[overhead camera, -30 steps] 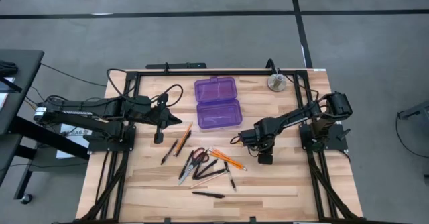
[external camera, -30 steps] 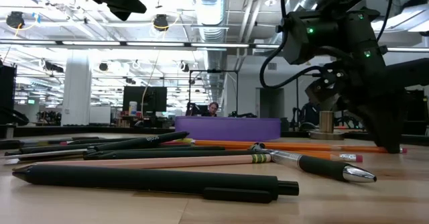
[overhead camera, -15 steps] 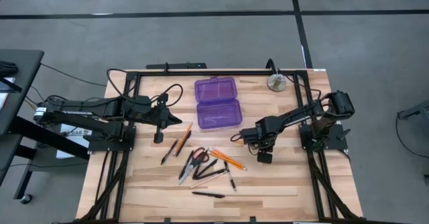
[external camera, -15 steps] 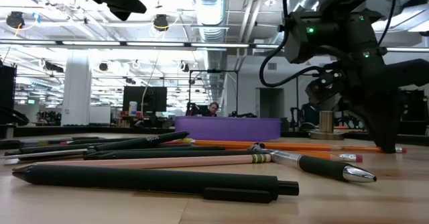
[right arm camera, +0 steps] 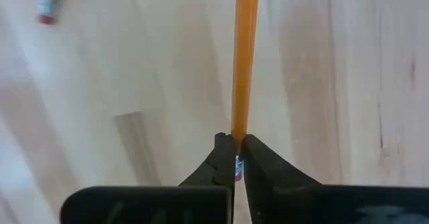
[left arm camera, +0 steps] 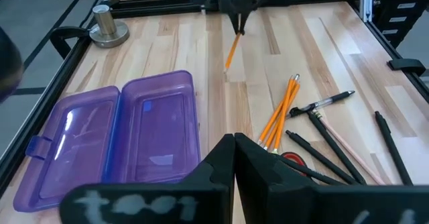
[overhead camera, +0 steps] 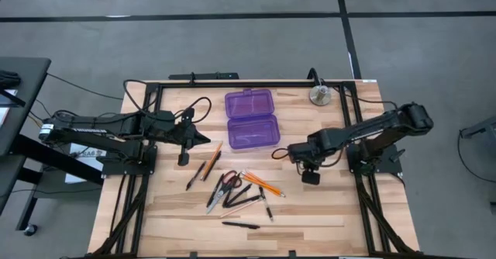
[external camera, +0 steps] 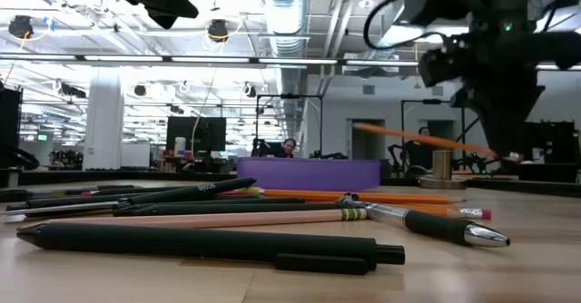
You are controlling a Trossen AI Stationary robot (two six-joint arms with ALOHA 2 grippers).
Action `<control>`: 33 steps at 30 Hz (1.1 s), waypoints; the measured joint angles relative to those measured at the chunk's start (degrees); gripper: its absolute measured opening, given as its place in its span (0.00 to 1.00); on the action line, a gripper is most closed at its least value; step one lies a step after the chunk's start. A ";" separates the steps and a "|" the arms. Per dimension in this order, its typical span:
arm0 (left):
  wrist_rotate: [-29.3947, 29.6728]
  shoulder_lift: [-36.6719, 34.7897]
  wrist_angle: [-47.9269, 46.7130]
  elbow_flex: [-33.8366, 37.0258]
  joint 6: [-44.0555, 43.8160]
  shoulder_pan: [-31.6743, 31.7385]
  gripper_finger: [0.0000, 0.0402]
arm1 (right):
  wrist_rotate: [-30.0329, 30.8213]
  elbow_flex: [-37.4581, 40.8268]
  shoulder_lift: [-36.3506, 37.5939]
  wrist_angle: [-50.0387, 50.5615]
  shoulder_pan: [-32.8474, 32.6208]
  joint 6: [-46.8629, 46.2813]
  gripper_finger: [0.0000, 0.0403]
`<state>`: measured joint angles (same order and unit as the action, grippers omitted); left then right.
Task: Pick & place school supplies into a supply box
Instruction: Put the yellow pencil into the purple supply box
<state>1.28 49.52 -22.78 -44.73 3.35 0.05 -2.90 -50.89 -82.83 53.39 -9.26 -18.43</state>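
While my left gripper [overhead camera: 183,160] waits shut beside the open purple translucent plastic supply box [overhead camera: 251,121], the high view shows my right gripper [overhead camera: 311,177] has risen clear of the wooden table [overhead camera: 325,212]. Low view: 1 thin orange pencil [external camera: 422,140] is now airborne. Right wrist view: jaws clamped on its end. I judge transport comes next.

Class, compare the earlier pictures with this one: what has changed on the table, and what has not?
The right tool has shut on an orange pencil and lifted it off the table, toward the purple box. The left tool, the scissors and the other pens have not moved.
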 joint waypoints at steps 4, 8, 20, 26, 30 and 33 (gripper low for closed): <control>0.00 0.00 0.14 0.00 -0.11 0.00 0.00 | 3.38 -1.90 1.18 0.11 1.28 3.00 0.00; 0.02 0.00 0.50 0.00 -0.50 0.00 0.00 | 6.93 -7.55 -0.69 -0.44 5.27 11.33 0.00; 0.07 0.00 0.66 0.00 -2.86 0.00 0.00 | 6.04 -28.86 -19.74 0.83 22.34 39.86 0.00; 0.11 0.00 0.56 0.00 -3.91 0.00 0.00 | 3.24 -34.85 -29.94 4.27 26.53 44.75 0.00; 0.11 0.00 0.26 0.00 -4.04 0.00 0.00 | 3.26 -37.56 -33.40 8.08 27.10 45.49 0.00; 0.13 0.00 0.21 0.00 -4.04 -0.01 0.00 | 3.28 -38.40 -34.52 8.58 27.08 45.45 0.01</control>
<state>1.41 49.52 -22.57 -44.73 -0.69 0.05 0.38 -89.30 -117.35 61.98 17.82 27.03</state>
